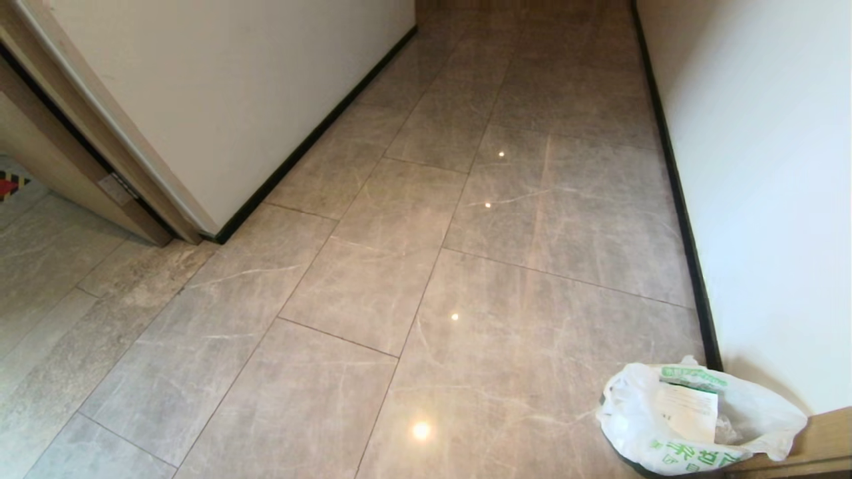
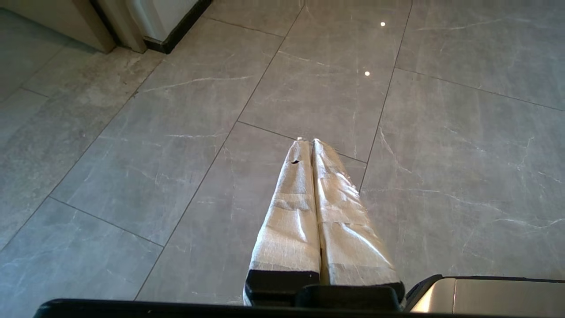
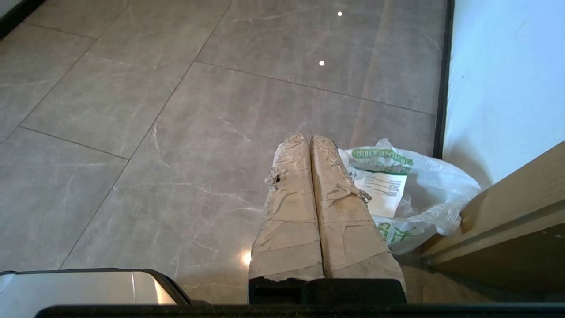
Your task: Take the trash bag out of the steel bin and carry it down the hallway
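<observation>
The trash bag (image 1: 699, 416), white crinkly plastic with green print and a white paper at its top, sits in the hallway's near right corner. It lines the steel bin, of which only a dark curved edge (image 1: 640, 470) shows under the bag. My right gripper (image 3: 309, 138) hangs shut and empty, with the trash bag (image 3: 419, 194) just beyond and beside its taped fingers. Over bare floor tiles hangs my left gripper (image 2: 310, 142), also shut with nothing in it. Neither arm shows in the head view.
The hallway floor (image 1: 426, 266) of glossy grey tiles runs ahead between a white wall (image 1: 765, 166) on the right and a wall corner (image 1: 219, 229) on the left. A wooden frame (image 1: 822, 442) stands against the bag. An open doorway (image 1: 40, 219) lies left.
</observation>
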